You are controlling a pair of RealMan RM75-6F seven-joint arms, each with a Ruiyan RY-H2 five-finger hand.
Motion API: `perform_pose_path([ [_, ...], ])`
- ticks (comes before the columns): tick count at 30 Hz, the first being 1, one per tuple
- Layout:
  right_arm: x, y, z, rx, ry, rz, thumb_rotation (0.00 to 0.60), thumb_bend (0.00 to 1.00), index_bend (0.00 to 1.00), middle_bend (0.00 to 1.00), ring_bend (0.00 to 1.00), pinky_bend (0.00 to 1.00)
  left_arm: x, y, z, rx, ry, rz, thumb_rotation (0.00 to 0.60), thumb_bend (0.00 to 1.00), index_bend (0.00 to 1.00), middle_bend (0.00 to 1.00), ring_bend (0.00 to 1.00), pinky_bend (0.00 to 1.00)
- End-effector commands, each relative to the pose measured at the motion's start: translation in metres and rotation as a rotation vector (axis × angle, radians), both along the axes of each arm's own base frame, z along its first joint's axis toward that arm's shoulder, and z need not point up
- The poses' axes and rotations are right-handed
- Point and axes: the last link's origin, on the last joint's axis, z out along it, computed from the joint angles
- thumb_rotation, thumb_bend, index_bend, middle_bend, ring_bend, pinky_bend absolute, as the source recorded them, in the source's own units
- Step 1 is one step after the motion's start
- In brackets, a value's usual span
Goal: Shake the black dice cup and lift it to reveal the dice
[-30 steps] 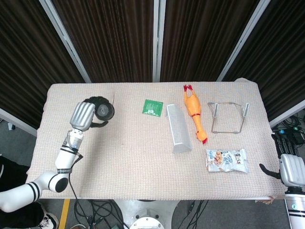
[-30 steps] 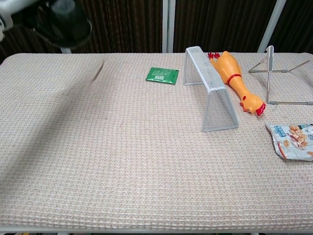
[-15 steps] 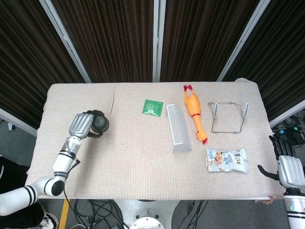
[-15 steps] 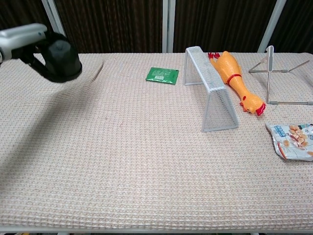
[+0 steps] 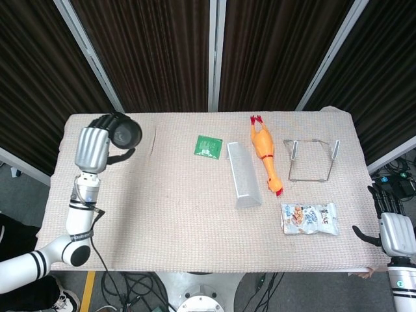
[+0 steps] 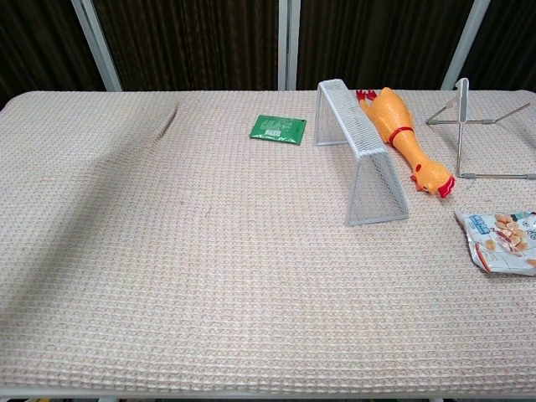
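In the head view my left hand [image 5: 93, 147] grips the black dice cup [image 5: 124, 134] and holds it raised over the far left corner of the table. The cup shows as a dark round shape beside the hand's silver back. No dice are visible on the cloth. My right hand [image 5: 394, 229] hangs off the table's right edge near the front, fingers apart, holding nothing. The chest view shows neither hand nor the cup.
A green packet [image 5: 208, 145], a wire mesh rack [image 5: 244, 174], a rubber chicken [image 5: 266, 155], a metal wire stand [image 5: 312, 158] and a snack bag [image 5: 310, 218] lie across the middle and right. The beige woven cloth [image 6: 209, 276] covers the table.
My left hand has swung the cup up and toward the far left corner after a dip down half a second ago; it has left the chest view. The right hand barely moved.
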Motion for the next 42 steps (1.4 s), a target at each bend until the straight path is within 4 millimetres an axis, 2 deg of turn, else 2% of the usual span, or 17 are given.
perform_pose_path([
  [1,0.0,0.0,-0.001,0.003,-0.001,0.0,0.6,0.1,0.0,0.0,0.0,0.0,-0.041,-0.001,-0.059,-0.391,0.169,0.161,0.6,0.26,0.48,0.46,0.33,0.4],
  [3,0.0,0.0,-0.002,0.005,0.0,0.0,0.6,0.1,0.0,0.0,0.0,0.0,-0.06,-0.001,-0.077,-0.484,0.209,0.222,0.6,0.26,0.48,0.46,0.33,0.4],
  [6,0.0,-0.001,-0.002,0.008,-0.001,-0.002,0.6,0.1,0.0,0.0,0.0,0.0,-0.065,0.005,-0.078,-0.502,0.195,0.247,0.6,0.26,0.49,0.46,0.33,0.4],
  [15,-0.001,0.001,-0.002,0.007,-0.003,-0.001,0.6,0.1,0.0,0.0,0.0,0.0,-0.035,0.016,-0.042,-0.386,0.124,0.169,0.6,0.26,0.49,0.46,0.33,0.4],
  [18,0.0,0.001,-0.001,0.004,-0.002,0.001,0.6,0.1,0.0,0.0,0.0,0.0,-0.027,0.018,-0.038,-0.371,0.105,0.144,0.6,0.26,0.49,0.46,0.33,0.4],
  [21,0.0,0.001,-0.001,0.001,-0.002,-0.001,0.6,0.1,0.0,0.0,0.0,0.0,-0.014,0.016,-0.043,-0.411,0.051,0.107,0.6,0.26,0.49,0.46,0.33,0.4],
  [25,-0.002,0.001,-0.003,0.008,-0.003,-0.01,0.6,0.1,0.0,0.0,0.0,0.0,0.022,-0.012,-0.061,-0.564,-0.014,-0.022,0.6,0.26,0.49,0.46,0.33,0.4],
  [30,-0.002,0.001,-0.004,0.013,-0.003,-0.008,0.6,0.1,0.0,0.0,0.0,0.0,0.067,-0.069,-0.085,-0.819,0.009,-0.238,0.6,0.26,0.49,0.46,0.33,0.4],
  [32,-0.003,0.001,-0.004,0.01,-0.003,-0.009,0.6,0.1,0.0,0.0,0.0,0.0,0.072,-0.072,-0.085,-0.839,0.023,-0.263,0.6,0.26,0.49,0.46,0.33,0.4],
  [35,-0.005,0.002,-0.002,0.006,-0.004,-0.014,0.6,0.1,0.0,0.0,0.0,0.0,0.063,-0.046,-0.081,-0.755,0.04,-0.202,0.6,0.26,0.49,0.47,0.33,0.41],
  [38,-0.005,0.001,0.0,0.0,-0.008,-0.016,0.6,0.1,0.0,0.0,0.0,0.0,0.031,0.005,-0.076,-0.63,0.101,-0.021,0.6,0.26,0.49,0.47,0.33,0.41],
  [39,-0.005,0.002,0.0,-0.003,-0.009,-0.015,0.6,0.1,0.0,0.0,0.0,0.0,0.014,0.028,-0.071,-0.587,0.12,0.072,0.6,0.26,0.49,0.47,0.33,0.41],
  [42,-0.006,0.003,0.0,-0.007,-0.011,-0.018,0.6,0.1,0.0,0.0,0.0,0.0,-0.019,0.072,-0.05,-0.465,0.136,0.256,0.6,0.26,0.49,0.47,0.33,0.41],
])
